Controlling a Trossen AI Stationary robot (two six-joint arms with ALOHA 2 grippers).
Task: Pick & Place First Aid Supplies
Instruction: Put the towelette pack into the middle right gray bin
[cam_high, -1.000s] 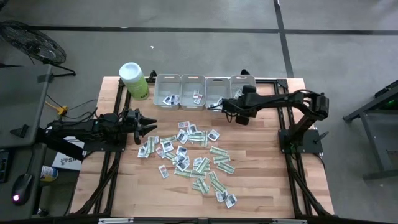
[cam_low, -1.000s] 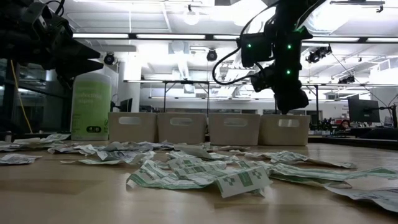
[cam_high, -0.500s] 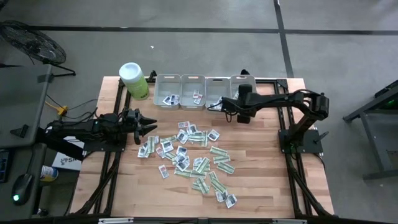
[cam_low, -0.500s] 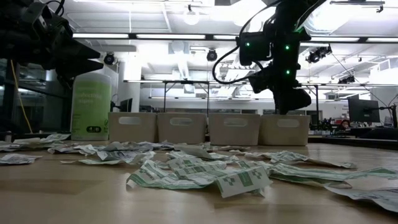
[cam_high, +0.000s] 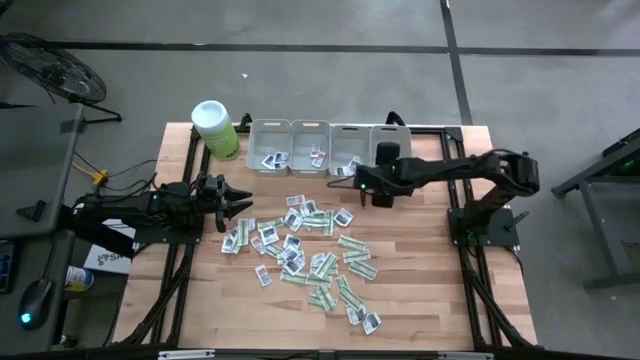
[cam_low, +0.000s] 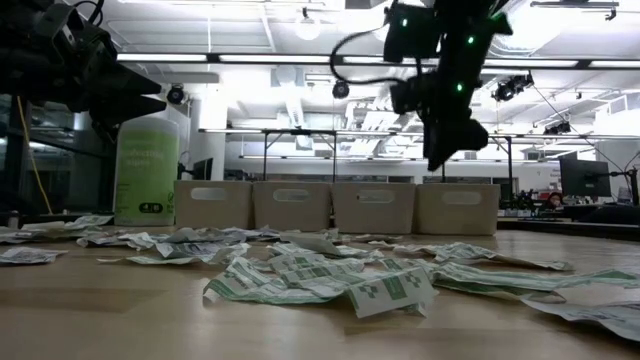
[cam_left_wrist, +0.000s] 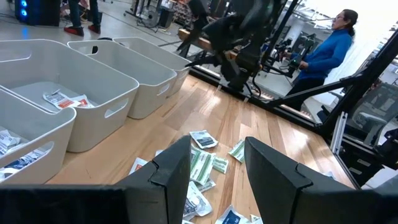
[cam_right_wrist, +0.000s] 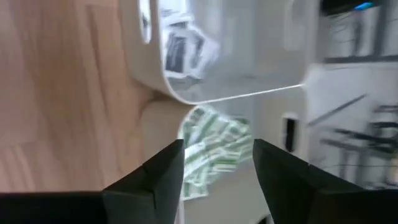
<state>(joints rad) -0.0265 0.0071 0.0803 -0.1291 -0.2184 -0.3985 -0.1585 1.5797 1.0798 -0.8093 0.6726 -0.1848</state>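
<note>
Green-and-white packets (cam_right_wrist: 214, 149) inside bin (cam_right_wrist: 186, 93), right wrist view only

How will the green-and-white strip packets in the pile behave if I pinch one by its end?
The green-and-white strip packets look thin and flat, so one would probably flop or bend when held by an end. In the low view some curl up off the table, suggesting they are light and would slide easily. They overlap, so a neighbour might drag along.

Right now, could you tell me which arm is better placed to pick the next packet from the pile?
Probably the left. Its end effector hovers open at the pile's left edge, right beside packets. The right end effector, open and empty, is up by the bins.
</note>
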